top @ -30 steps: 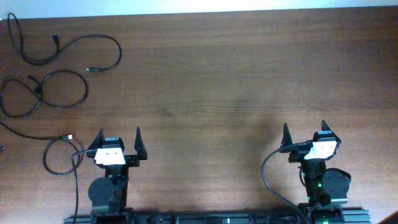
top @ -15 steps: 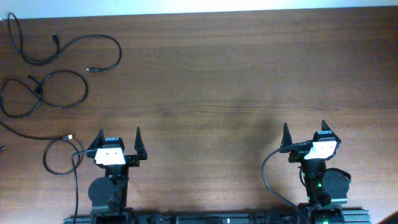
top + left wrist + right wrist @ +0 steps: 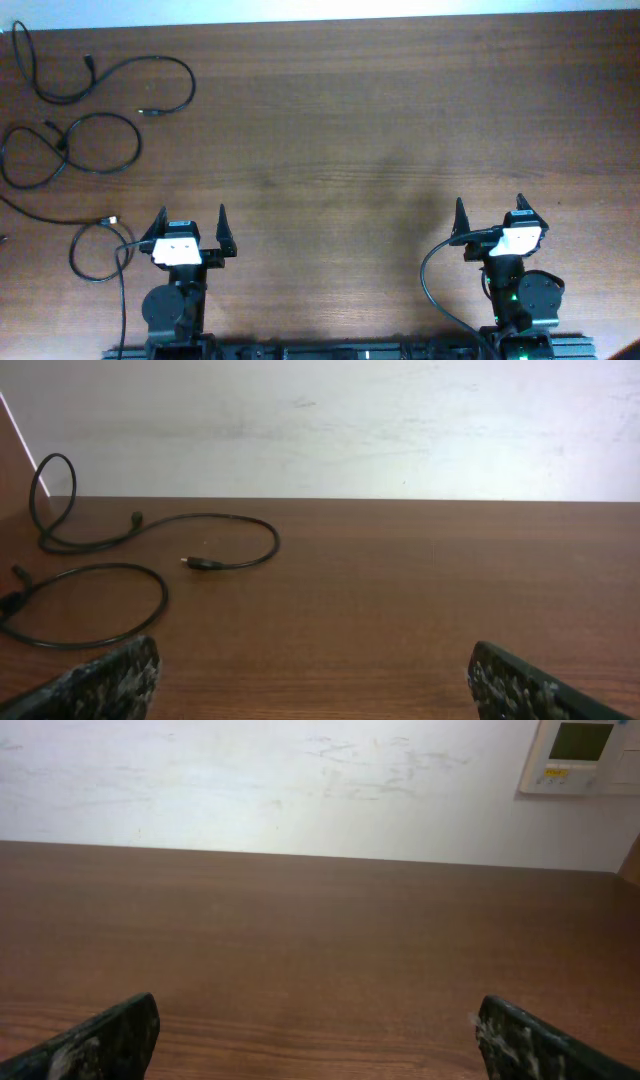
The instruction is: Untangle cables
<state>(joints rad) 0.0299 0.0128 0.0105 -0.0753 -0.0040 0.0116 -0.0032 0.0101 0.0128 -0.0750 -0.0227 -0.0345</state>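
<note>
Table: brown wood-grain top point(image 3: 380, 120), bare across the middle and right.
Left gripper: point(image 3: 191, 215) parked at the near edge, fingers point(image 3: 110, 678) spread wide with nothing between them.
Right gripper: point(image 3: 489, 205) likewise parked, jaws apart and empty, well apart from any cord.
Cables: point(image 3: 138, 145) thin black cords, all at the table's far left, beyond and left of the left gripper.
Layout: one cord at the far corner point(image 3: 190, 80), a double loop in the middle, and one loop nearest the left arm point(image 3: 72, 255). From overhead they look mostly separate; the middle pair of loops crosses itself.
Handling: probably light, limp and a little springy (they hold their curl). They would slide easily on the wood and trail after whatever part is lifted.
Where to grip: I would pinch a straight run just behind a plug, since a mid-loop grab would likely drag the whole coil.
Plugs: small ends, one on the far cord point(image 3: 198, 564) and a paler one on the nearest loop point(image 3: 111, 218); the connector type is too small to tell.
</note>
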